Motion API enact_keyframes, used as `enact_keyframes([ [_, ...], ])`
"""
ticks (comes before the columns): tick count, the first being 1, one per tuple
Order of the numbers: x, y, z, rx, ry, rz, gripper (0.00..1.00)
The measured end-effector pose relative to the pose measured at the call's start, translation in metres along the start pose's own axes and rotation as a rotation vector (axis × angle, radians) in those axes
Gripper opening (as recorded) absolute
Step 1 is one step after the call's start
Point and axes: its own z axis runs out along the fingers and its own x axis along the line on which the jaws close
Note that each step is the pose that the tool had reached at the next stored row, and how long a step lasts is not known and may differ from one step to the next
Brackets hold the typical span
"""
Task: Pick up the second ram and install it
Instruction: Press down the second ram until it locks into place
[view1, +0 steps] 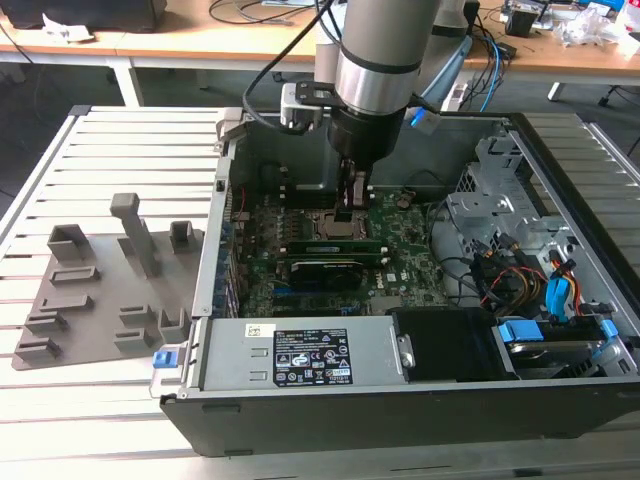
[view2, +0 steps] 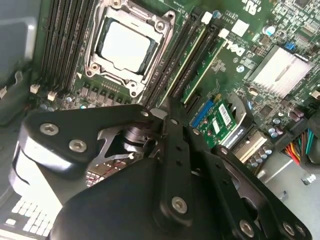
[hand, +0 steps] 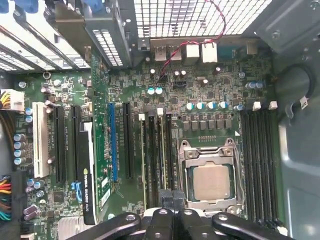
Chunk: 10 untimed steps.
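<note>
Second wrist view: claw (view2: 169, 107) pinched together over second ram (view2: 201, 70), seated parallel to slots (view2: 172, 55).

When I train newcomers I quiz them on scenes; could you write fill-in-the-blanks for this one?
1. The gripper hangs inside the open computer ___.
2. The grey holder lies outside it, at the exterior view's ___.
3. Under the gripper lies the green ___.
Missing: case; left; motherboard.
</note>
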Motion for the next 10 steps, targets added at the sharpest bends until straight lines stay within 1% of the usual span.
enact_keyframes([
  [1, -0.0007, -0.0114, 0.001, -0.0034, 0.0005, 0.0, 0.11],
  [2, -0.0015, -0.026, 0.0032, -0.012, 0.0009, 0.0, 0.11],
  [3, -0.0019, -0.0353, 0.0057, -0.0157, 0.0012, 0.0, 0.11],
  [5, -0.0022, -0.042, 0.009, -0.0173, 0.0014, 0.0, 0.11],
  [7, -0.0025, -0.0503, 0.0162, -0.0183, 0.0014, 0.001, 0.11],
  [8, -0.0025, -0.0521, 0.02, -0.0185, 0.0014, 0.0, 0.11],
  [10, -0.0023, -0.0527, 0.0283, -0.0186, 0.0016, -0.003, 0.11],
])
